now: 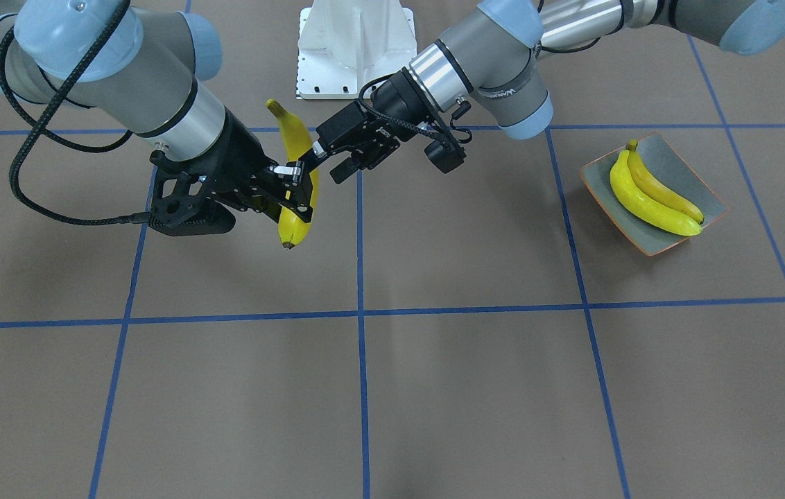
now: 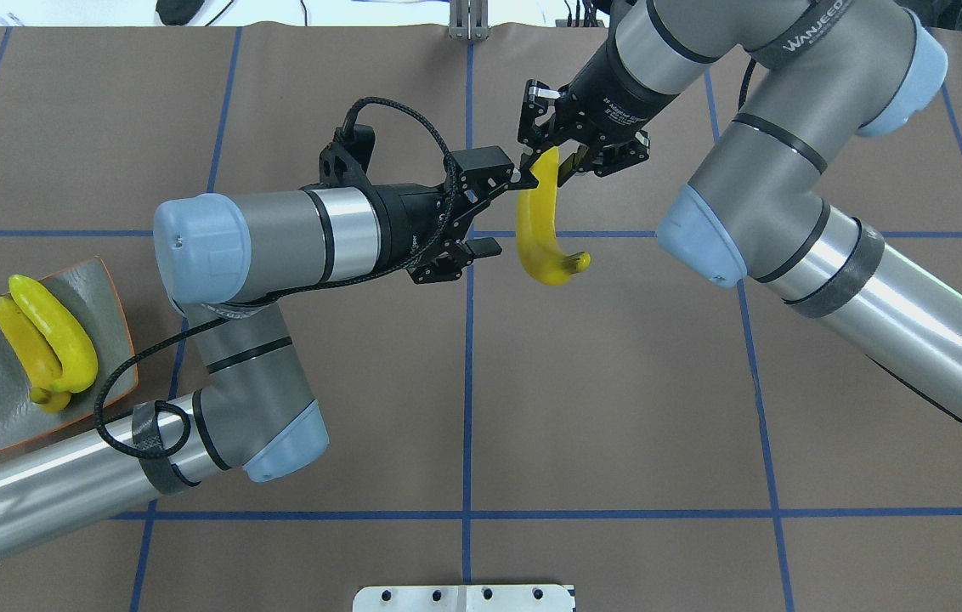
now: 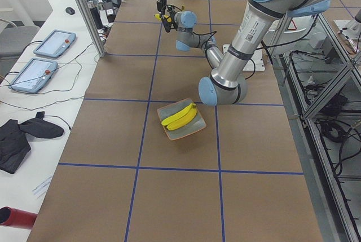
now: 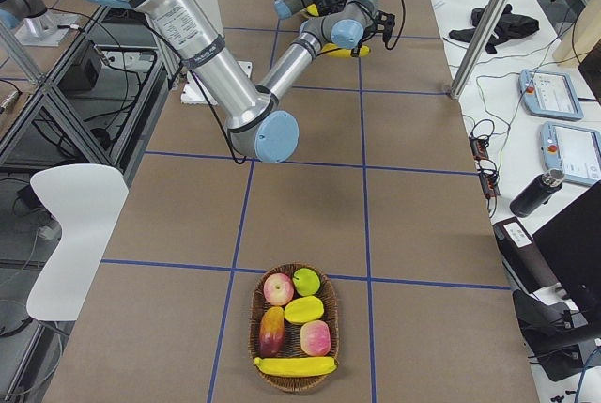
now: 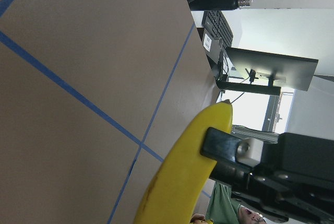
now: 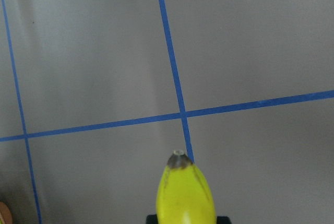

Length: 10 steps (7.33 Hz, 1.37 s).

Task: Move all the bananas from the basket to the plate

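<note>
the step in hand looks like a pass from one arm to the other above the middle of the table (image 1: 476,388). the right gripper (image 2: 547,151) is clenched on one end of a banana (image 2: 532,228), which hangs in the air with its other end free. the left gripper (image 2: 498,212) has its jaws apart and sits just beside the fruit, grasping nothing. to do this well, i judge the left gripper should move in until the free middle part lies between its jaws, well away from the right one's fingers, then close across the thin side. the right gripper should release only once that hold is firm. the smooth skin may slip or swing otherwise.

the plate (image 1: 691,174) lies off to the robot's left, well apart from the pass, with two bananas (image 1: 649,201) lying close side by side on it.

only the exterior right view shows the basket (image 4: 254,337) clearly. one last banana (image 4: 296,365) lies there beside other fruit. the left wrist view shows a finger (image 5: 229,148) of the right gripper pressed onto the peel. the right wrist view gives just the banana's dark tip over the table.
</note>
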Each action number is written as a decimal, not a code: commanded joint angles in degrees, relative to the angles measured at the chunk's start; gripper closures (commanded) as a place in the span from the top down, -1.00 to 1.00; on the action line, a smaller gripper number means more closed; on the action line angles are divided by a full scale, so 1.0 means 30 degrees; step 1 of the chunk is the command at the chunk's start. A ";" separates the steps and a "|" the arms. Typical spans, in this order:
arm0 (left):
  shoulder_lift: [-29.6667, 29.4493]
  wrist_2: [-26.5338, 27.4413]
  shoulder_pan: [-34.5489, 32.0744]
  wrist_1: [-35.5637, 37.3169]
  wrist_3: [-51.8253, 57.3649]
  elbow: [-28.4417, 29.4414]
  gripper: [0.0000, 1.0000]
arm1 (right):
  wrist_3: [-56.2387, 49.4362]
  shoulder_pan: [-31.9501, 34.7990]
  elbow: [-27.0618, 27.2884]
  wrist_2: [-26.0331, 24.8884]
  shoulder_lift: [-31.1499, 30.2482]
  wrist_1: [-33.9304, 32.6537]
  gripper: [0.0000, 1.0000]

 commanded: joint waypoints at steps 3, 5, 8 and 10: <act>-0.0148 0.0000 0.0510 0.0060 0.0038 0.0099 1.00 | 0.0088 -0.0028 0.0090 -0.0068 0.0002 0.0000 -1.00; -0.0264 0.0000 0.0687 0.0060 0.0067 0.0273 1.00 | 0.0088 -0.0028 0.0061 -0.0039 0.0002 0.0000 -1.00; -0.0440 0.0030 0.0805 0.0090 0.0067 0.0304 0.99 | 0.0088 -0.0028 0.0061 -0.0039 0.0002 0.0000 -1.00; -0.0645 0.0030 0.0834 0.0090 0.0038 0.0450 0.78 | 0.0088 -0.0057 0.0061 -0.0039 0.0002 0.0000 -1.00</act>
